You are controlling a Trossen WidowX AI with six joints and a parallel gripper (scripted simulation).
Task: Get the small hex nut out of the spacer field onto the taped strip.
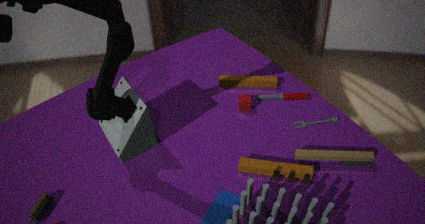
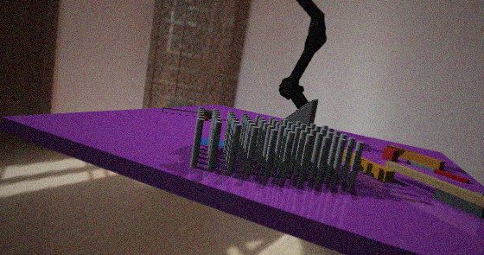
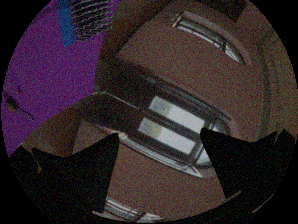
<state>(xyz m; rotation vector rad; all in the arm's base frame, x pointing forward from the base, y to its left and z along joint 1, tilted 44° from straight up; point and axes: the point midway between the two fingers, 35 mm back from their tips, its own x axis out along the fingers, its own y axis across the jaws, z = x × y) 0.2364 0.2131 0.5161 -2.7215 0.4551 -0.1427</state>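
Spread apart, my pincer (image 3: 161,135) fills the wrist view's lower edge, holding nothing, so picking a tool, dragging the nut and clearing up likely all remain.

Blocked near one worktop edge by dense upright grey metal cylinders (image 1: 281,197) (image 2: 285,148) (image 3: 92,17); passable above, and over the far corner

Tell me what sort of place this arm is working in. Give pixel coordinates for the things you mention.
Probably an indoor room: pale walls (image 1: 379,18) (image 2: 389,47) rise behind the purple table (image 1: 212,143) (image 2: 108,129) (image 3: 50,75), a dark doorway-like opening shows between them, and sunlight falls in patches on the floor (image 1: 360,143) (image 2: 151,207).
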